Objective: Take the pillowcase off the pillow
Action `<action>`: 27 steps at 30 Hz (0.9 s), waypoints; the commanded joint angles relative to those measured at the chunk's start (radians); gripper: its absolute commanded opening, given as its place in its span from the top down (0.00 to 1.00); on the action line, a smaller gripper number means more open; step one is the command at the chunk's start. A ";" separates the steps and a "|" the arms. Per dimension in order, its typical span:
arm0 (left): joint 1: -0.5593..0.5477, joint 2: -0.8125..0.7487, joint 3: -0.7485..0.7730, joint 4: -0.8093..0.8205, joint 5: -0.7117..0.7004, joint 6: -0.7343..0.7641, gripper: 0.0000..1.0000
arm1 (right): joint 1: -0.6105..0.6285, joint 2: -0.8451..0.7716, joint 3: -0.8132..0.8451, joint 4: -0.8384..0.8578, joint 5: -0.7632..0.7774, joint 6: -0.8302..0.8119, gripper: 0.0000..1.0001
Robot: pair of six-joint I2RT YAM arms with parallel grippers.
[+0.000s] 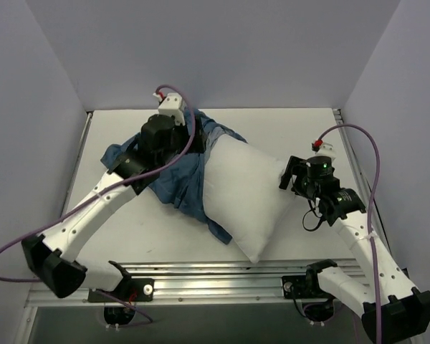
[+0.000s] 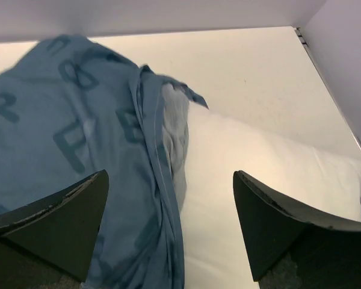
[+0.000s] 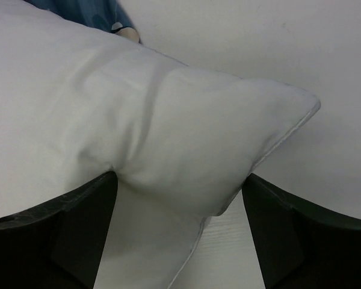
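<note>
**Left end effector [image 2: 168, 180] and right end effector [image 3: 179, 180] gaping open**

Your left one is hovering above the blue pillowcase [image 1: 179, 183], bunched along the pillow's [image 1: 247, 193] left side on the surface [image 1: 287, 122]. Your right one is straddling a bare pillow corner.

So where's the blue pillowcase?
In the top view, the pillowcase lies bunched left of centre under the left arm, along the left edge of the white pillow.
</note>
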State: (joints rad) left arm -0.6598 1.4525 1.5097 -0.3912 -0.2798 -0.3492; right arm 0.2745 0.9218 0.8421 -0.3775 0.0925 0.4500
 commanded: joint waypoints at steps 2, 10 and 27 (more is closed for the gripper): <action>-0.026 -0.147 -0.276 0.045 0.050 -0.083 0.08 | 0.008 -0.003 0.078 0.089 0.035 -0.048 0.17; -0.037 -0.388 -0.683 0.159 0.152 -0.158 0.13 | 0.110 -0.087 0.126 0.121 -0.020 -0.145 0.09; -0.038 -0.256 -0.850 0.494 0.280 -0.174 0.23 | 0.578 0.158 0.094 0.161 0.064 -0.197 0.05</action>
State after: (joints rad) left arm -0.6930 1.1843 0.6563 0.0120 -0.0299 -0.5179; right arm 0.8005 1.0340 0.9386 -0.2382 0.0666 0.2668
